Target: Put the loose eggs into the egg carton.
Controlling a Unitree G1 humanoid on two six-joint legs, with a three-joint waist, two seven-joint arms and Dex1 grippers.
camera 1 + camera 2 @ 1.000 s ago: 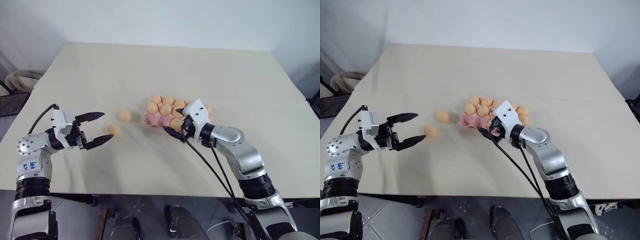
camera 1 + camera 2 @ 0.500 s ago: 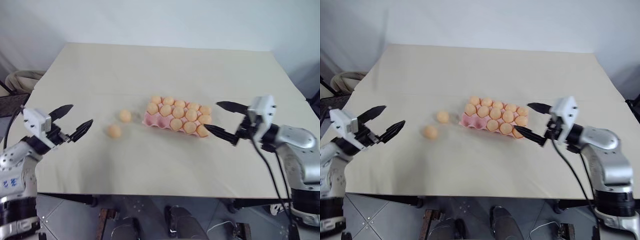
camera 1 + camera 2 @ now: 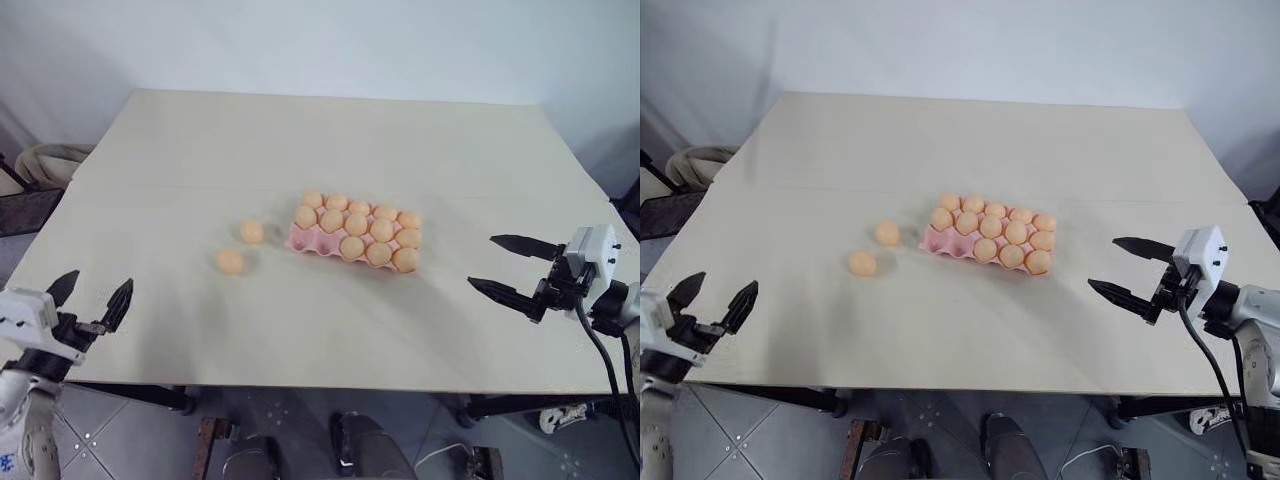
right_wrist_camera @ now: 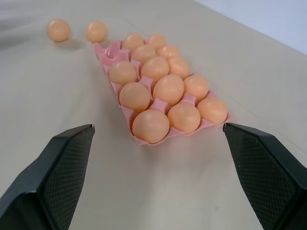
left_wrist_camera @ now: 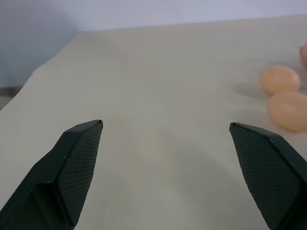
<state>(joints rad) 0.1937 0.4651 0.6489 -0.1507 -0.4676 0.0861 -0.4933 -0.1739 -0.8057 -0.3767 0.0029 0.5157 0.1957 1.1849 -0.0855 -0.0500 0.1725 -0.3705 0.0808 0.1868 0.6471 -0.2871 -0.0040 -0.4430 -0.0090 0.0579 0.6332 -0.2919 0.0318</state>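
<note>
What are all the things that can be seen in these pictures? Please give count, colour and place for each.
loose eggs: two, pale orange, on the table left of the egg carton, apart from each other and from the carton.
egg carton: one, pink, near the table's middle, holding thirteen orange eggs; two cups at its left end look empty.
table: one, cream top.
left end effector: one, black fingers, open, at the table's near left edge, holding nothing.
right end effector: one, black fingers, open, over the table's right side, holding nothing.

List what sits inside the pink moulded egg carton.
The pink moulded egg carton holds smooth pale orange eggs in rows; two cups at its left end look empty. Cup bottoms under the eggs are hidden.
</note>
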